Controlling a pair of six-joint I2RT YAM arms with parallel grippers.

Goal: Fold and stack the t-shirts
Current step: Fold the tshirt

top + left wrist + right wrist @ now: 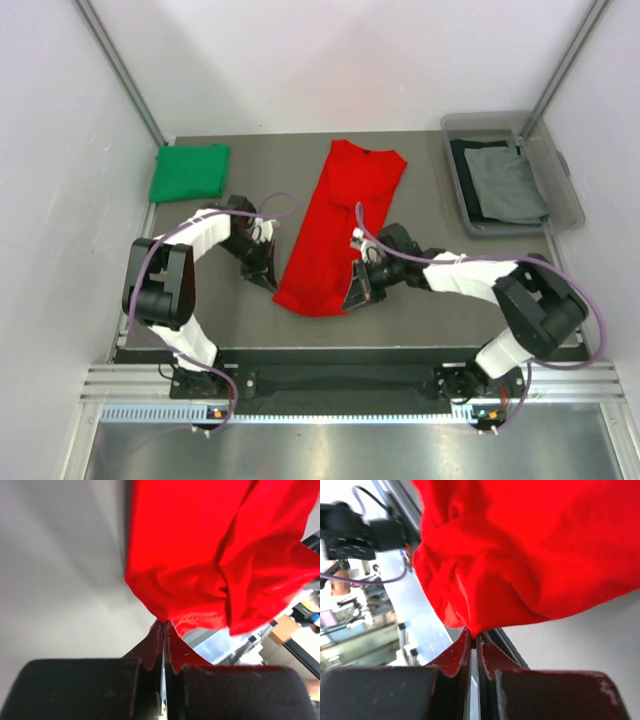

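Red cloth is filling both wrist views. The bright red short-sleeved cloth t-shirt (338, 215) is lying on the dark grey tabletop (430, 310), with its hem sitting close to the near edge and its dark collar pointing toward the far edge. The left gripper (163, 629) is pressing its black fingers together on the near-left corner of that hem. Only a thin slit is showing between them, with a fold of red pinched in it. The right gripper (473, 637) is clamping the near-right corner in the same way, its fingers squeezing a bunched tuck of the fabric.

From above, the fingertips of both grippers are proving hard to make out against the dark surface, and the right arm's wrist is covering part of the shirt's right edge. The shirt is lying as a long narrow strip, so its sleeves are not showing clearly. Whether they are tucked under, I cannot tell.

Further back, a folded solid green cloth t-shirt (188, 172) is resting at the far-left corner, well apart from the red one. At the far-right corner a translucent grey plastic bin (568, 205) is holding a folded grey t-shirt (510, 185). That one is lying on a dark t-shirt (462, 175), which it is mostly hiding. Some of what is beyond the cloth in both wrist views is blurring out.
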